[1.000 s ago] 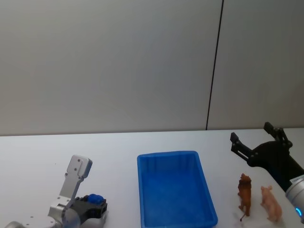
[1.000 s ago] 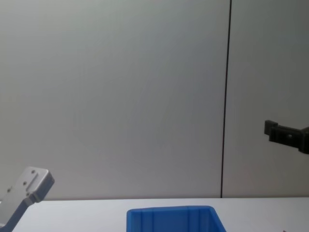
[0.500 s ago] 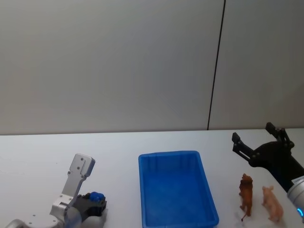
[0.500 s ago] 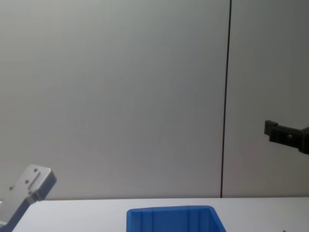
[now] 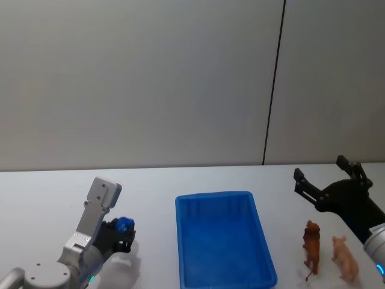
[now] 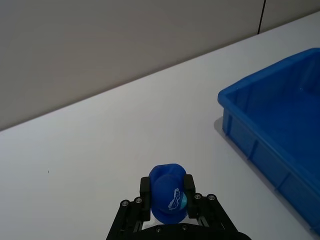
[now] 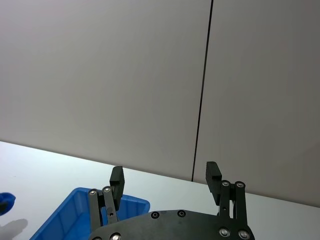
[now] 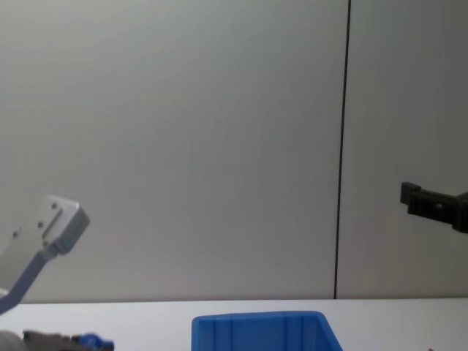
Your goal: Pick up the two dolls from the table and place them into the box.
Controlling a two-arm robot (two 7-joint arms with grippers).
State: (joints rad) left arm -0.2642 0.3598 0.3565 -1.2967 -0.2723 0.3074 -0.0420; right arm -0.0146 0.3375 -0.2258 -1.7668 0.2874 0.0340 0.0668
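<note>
My left gripper (image 5: pixel 122 230) is shut on a small blue-capped doll (image 5: pixel 123 224) and holds it a little above the white table (image 5: pixel 156 186), left of the blue box (image 5: pixel 224 241). The left wrist view shows that doll (image 6: pixel 169 192) pinched between the fingers, with the box (image 6: pixel 280 125) off to one side. A brown lion doll (image 5: pixel 311 245) and a pink pig doll (image 5: pixel 344 257) stand on the table right of the box. My right gripper (image 5: pixel 317 167) hangs open above and behind them, holding nothing. The right wrist view shows its gripper (image 7: pixel 165 175) wide apart.
The box is empty inside. A plain grey wall with a dark vertical seam (image 5: pixel 274 84) stands behind the table. In the chest view the box's far rim (image 8: pixel 257 319) and the left arm's grey bracket (image 8: pixel 62 219) show.
My left gripper has risen from the table with the blue-capped doll in it. The right gripper and the two animal dolls have stayed put.
</note>
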